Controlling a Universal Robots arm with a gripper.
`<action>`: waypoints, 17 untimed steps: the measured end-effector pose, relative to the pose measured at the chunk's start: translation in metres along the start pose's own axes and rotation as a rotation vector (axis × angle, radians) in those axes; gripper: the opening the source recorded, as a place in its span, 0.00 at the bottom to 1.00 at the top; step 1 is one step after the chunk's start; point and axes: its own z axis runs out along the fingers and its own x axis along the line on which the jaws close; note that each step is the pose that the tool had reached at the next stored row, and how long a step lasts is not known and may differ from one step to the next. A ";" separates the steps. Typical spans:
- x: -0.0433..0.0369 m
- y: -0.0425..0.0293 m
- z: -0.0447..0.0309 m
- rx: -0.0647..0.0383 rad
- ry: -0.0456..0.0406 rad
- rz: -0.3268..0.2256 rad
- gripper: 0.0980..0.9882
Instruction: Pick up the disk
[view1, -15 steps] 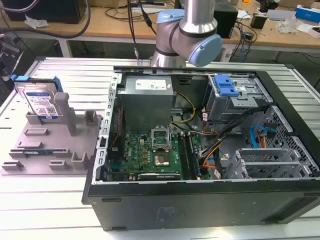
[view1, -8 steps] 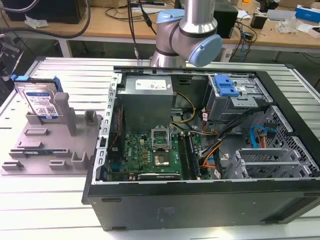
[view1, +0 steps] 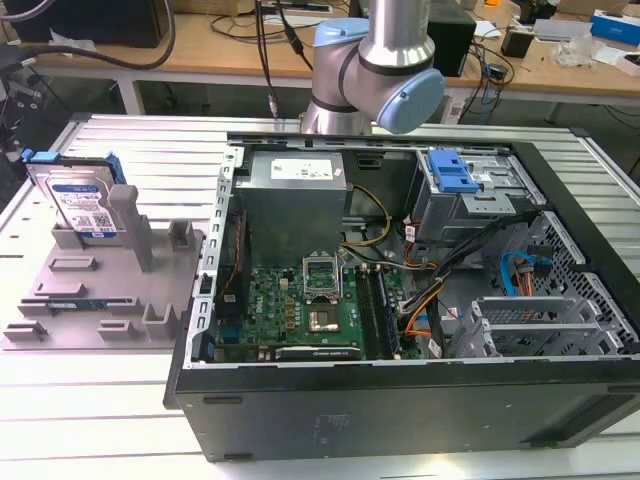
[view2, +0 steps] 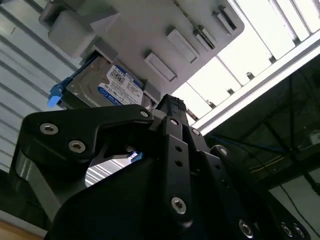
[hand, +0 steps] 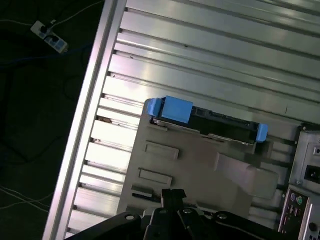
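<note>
The disk is a silver drive with a white-and-blue label and blue rails. It stands on edge in a slot at the back of a grey plastic fixture, at the exterior view's left. The second wrist view shows the disk's label face, and the first wrist view shows the disk edge-on with its blue rail ends. My black gripper hangs above the fixture, apart from the disk, its fingers meeting at one tip with nothing between them. That gripper tip also appears in the first wrist view.
An open black computer case lies on the ribbed metal table beside the fixture, with a grey power supply, motherboard and blue drive-bay latch inside. The arm rises behind the case. The table edge drops to the floor.
</note>
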 end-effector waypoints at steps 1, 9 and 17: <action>0.0000 0.0000 0.0001 0.000 0.0008 -0.018 0.01; 0.0000 0.0000 0.0013 0.000 0.0078 -0.204 0.01; 0.0000 -0.0002 0.0040 0.000 0.0175 -0.456 0.15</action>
